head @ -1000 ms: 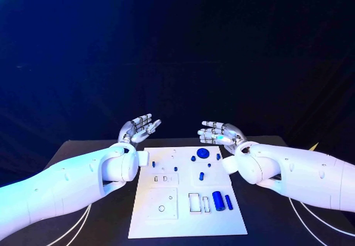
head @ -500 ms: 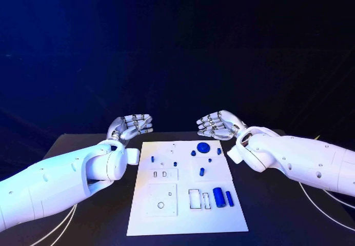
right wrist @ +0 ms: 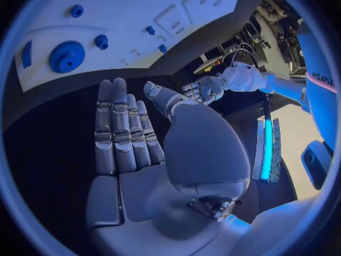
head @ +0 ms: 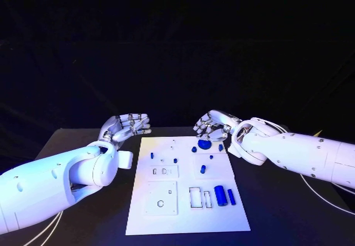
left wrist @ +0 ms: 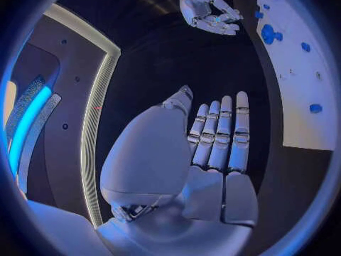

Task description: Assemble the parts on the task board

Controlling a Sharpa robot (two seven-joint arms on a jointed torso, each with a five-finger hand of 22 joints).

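The white task board [head: 185,218] lies in the middle of the black table. At its far end rests a blue gear [head: 204,145], with small blue pegs [head: 202,169] scattered around it. A big blue cylinder [head: 219,195] and a thinner blue piece [head: 231,197] lie at the near right. My right hand [head: 211,127] hovers just beyond the gear, holding nothing, its fingers straight in the right wrist view [right wrist: 131,136]. My left hand [head: 125,125] is raised off the board's far left corner, empty, fingers extended [left wrist: 216,145].
Several recesses and slots mark the board [right wrist: 163,5], among them a square plate [head: 161,197] at the near left. Black table [head: 89,220] lies on both sides of the board. Thin cables [head: 326,197] trail beside the right arm.
The right hand has turned over and moved in toward the board's far end, above the gear. The left hand has tipped forward a little. The camera has shifted.
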